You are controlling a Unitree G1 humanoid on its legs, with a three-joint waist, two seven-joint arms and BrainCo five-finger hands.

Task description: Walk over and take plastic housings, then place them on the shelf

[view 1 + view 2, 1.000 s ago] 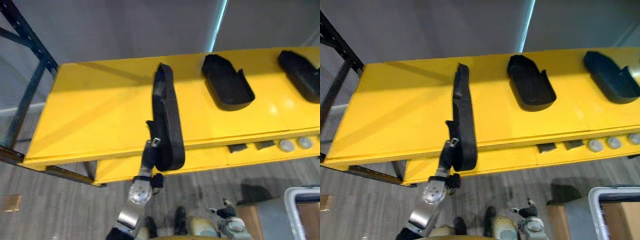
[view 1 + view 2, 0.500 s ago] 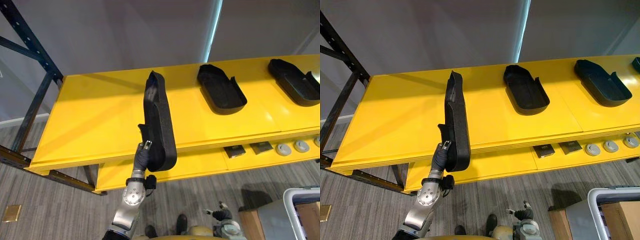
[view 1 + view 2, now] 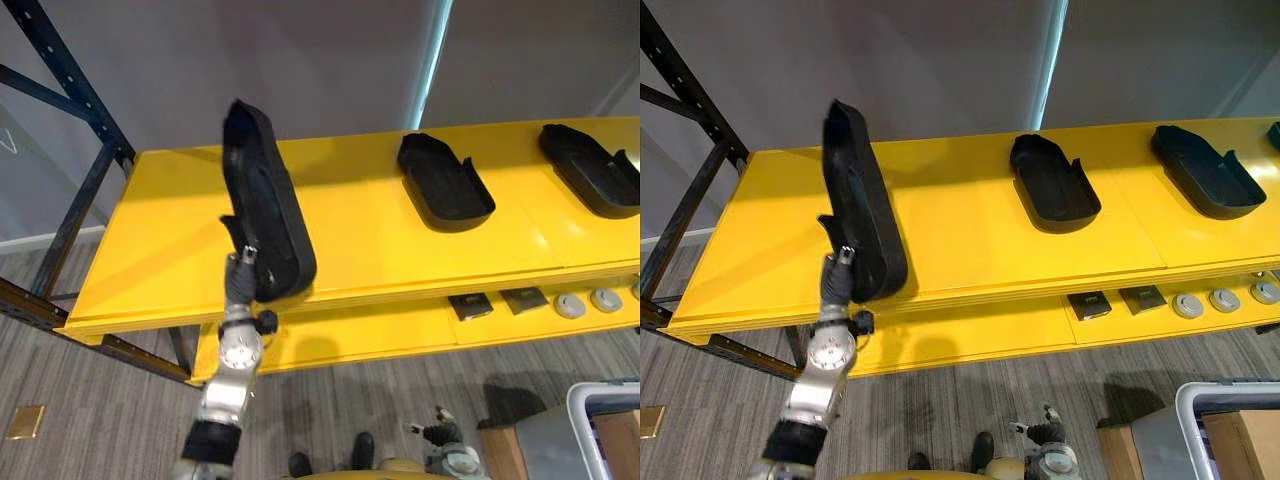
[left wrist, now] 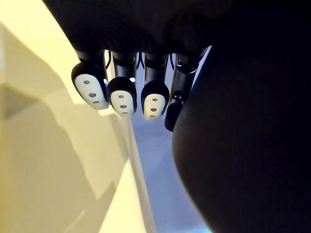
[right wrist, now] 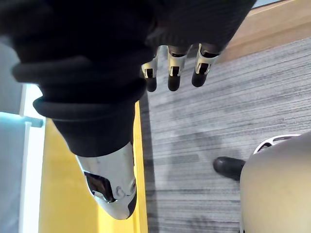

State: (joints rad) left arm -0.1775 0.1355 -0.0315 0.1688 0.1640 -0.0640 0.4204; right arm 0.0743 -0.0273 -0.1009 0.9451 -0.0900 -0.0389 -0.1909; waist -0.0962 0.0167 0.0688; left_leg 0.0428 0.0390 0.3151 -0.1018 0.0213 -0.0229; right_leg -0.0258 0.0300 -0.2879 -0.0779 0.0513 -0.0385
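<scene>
My left hand (image 3: 243, 276) is shut on the lower end of a long black plastic housing (image 3: 262, 205). It holds the housing on edge above the left half of the yellow shelf (image 3: 170, 240). In the left wrist view the curled fingers (image 4: 121, 94) sit beside the housing's dark wall (image 4: 243, 145). Two more black housings (image 3: 445, 183) (image 3: 590, 170) lie open side up further right on the shelf. My right hand (image 5: 175, 73) hangs low over the grey floor with relaxed fingers and holds nothing.
A lower yellow shelf board carries small dark blocks (image 3: 470, 305) and round grey parts (image 3: 570, 303). A dark blue rack upright (image 3: 70, 90) stands at the shelf's left end. A grey bin (image 3: 600, 400) sits on the floor at the lower right.
My left arm has swung the held housing to the left and lifted it higher over the shelf. The view shifted a little a second ago.
</scene>
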